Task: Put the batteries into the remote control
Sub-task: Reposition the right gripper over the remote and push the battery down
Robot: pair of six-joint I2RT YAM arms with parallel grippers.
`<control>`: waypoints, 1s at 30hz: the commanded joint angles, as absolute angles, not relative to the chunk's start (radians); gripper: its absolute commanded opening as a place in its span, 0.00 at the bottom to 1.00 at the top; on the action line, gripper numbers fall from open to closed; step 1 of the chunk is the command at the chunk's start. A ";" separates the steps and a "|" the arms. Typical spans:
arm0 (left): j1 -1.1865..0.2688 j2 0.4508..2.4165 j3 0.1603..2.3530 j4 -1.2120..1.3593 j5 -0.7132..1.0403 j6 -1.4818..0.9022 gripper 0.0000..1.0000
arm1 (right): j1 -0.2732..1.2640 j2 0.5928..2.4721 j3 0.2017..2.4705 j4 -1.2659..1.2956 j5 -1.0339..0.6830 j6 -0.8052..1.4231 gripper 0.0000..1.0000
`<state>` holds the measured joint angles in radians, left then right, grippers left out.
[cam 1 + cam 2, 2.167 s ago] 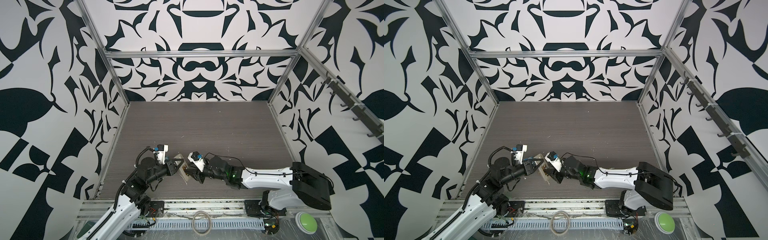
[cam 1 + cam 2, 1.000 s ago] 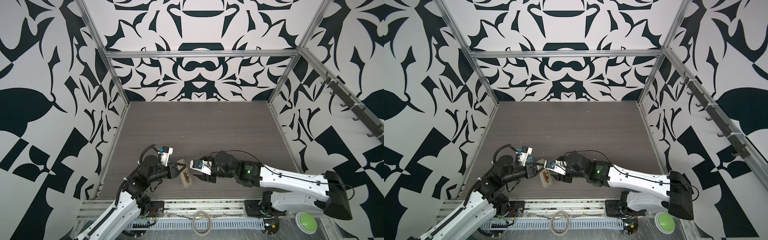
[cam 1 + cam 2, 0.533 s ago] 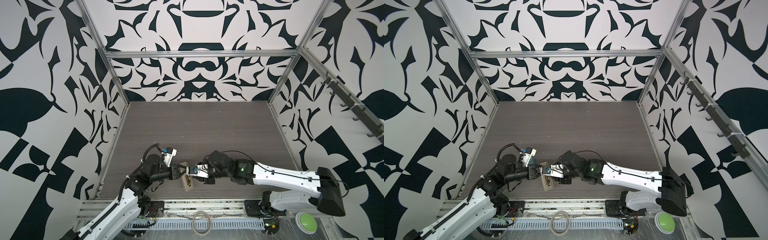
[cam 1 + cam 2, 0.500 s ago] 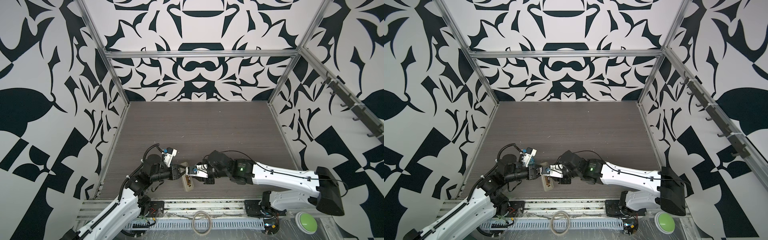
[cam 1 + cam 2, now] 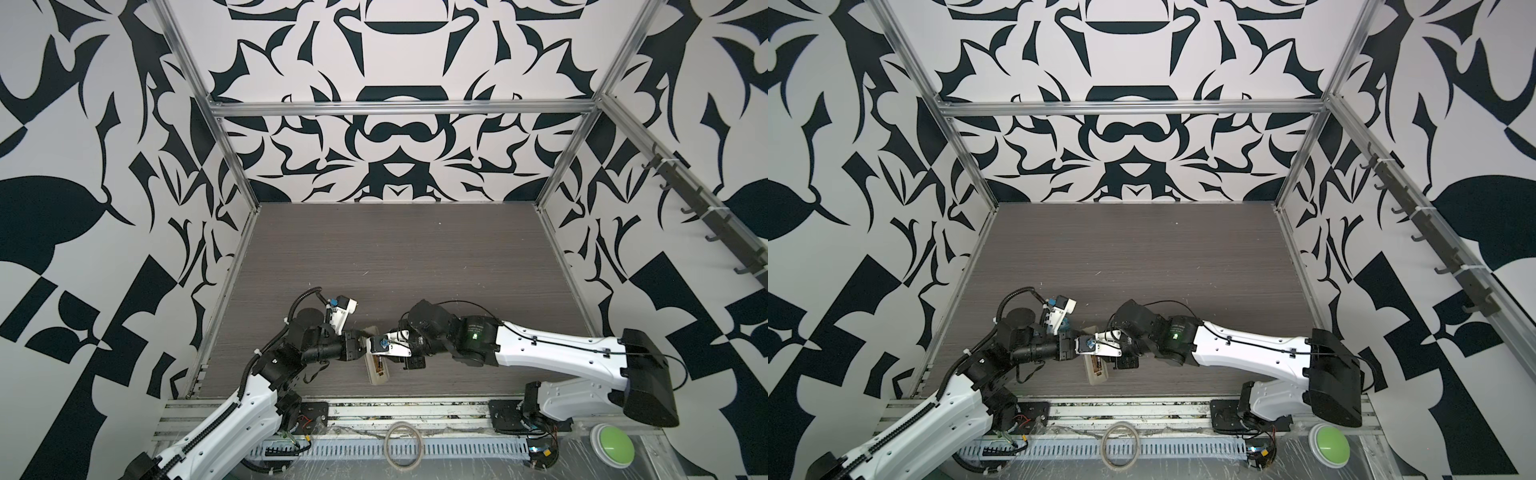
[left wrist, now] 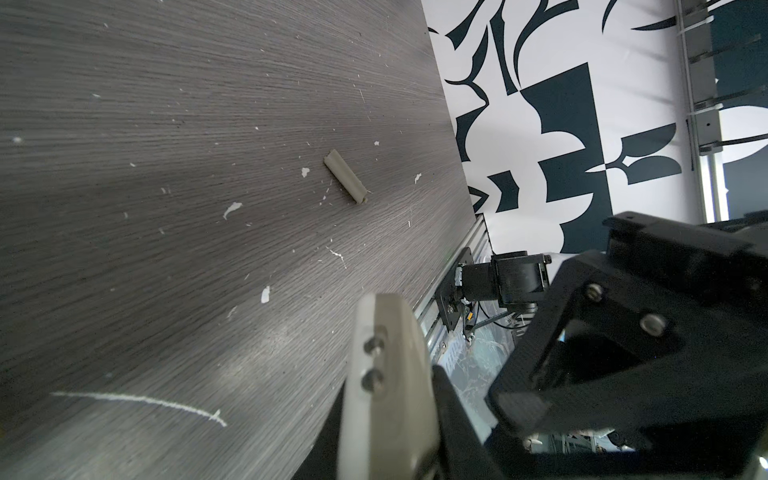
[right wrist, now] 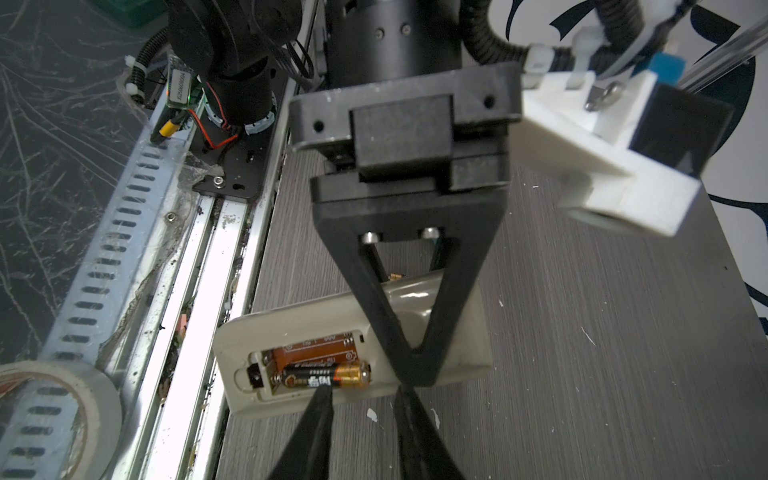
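The remote control (image 7: 316, 324) is held in the air, back up, near the table's front edge, its battery bay uncovered; it shows in both top views (image 5: 380, 374) (image 5: 1098, 376). One of the batteries (image 7: 328, 376) sits in the nearer slot, and the slot beside it shows bare orange board. My left gripper (image 7: 415, 376) (image 5: 365, 347) is shut on the remote's body past the bay. My right gripper (image 7: 361, 392) (image 5: 379, 356) hangs open over the bay. One of its fingertips (image 7: 322, 395) touches the battery and nothing lies between the two.
A small beige cover-like strip (image 6: 345, 183) lies on the grey table among white scraps (image 6: 232, 210). The aluminium rail (image 7: 199, 311) runs along the front edge beside the remote. A tape roll (image 5: 404, 444) and a green button (image 5: 611, 442) sit beyond it.
My right gripper has moved a little toward the front edge and its jaws have narrowed. The left gripper has kept its hold on the remote, which now sits lower and a little further right.
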<state>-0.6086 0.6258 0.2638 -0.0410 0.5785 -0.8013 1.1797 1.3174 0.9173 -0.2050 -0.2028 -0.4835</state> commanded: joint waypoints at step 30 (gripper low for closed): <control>-0.615 0.620 0.283 0.000 0.599 -0.808 0.00 | 1.202 1.384 0.990 -0.239 -0.173 -0.518 0.24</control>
<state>-0.6117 0.6243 0.2634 -0.0277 0.5850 -0.8108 1.1954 1.3853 0.9455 -0.2325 -0.1905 -0.5053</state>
